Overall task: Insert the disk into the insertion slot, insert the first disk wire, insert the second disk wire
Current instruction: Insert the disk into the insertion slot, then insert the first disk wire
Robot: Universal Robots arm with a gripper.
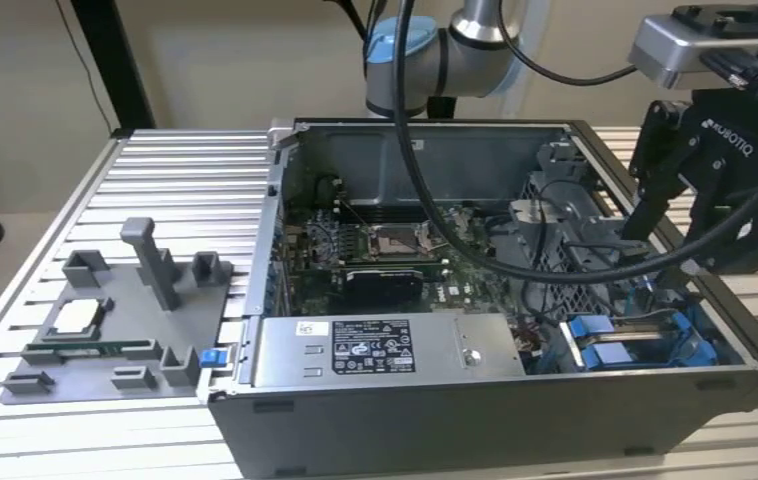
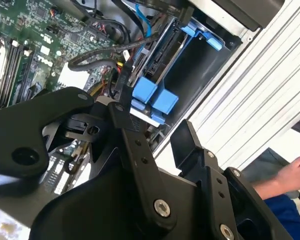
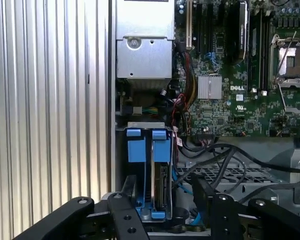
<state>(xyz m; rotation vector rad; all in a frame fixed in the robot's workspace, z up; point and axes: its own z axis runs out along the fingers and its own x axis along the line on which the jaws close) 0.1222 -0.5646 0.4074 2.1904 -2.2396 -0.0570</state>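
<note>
Your hand (image 3: 162, 182) stands open astride the disk (image 3: 163, 197), which the insertion slot (image 3: 135, 150) holds on edge between blue rails; it looks seated.

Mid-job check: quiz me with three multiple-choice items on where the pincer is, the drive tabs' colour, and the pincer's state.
1. The pincer hangs over: A the grey tray; B the insertion slot; C the CPU socket.
2. The carrier tabs are: A red; B green; C blue.
3. The pincer is: A open; B shut on a cable; C shut on a screw.
Answers: 1 B, the slot's blue rails show between its fingers in the first wrist view; 2 C, bright blue in both wrist views; 3 A, a wide gap parts them.
</note>
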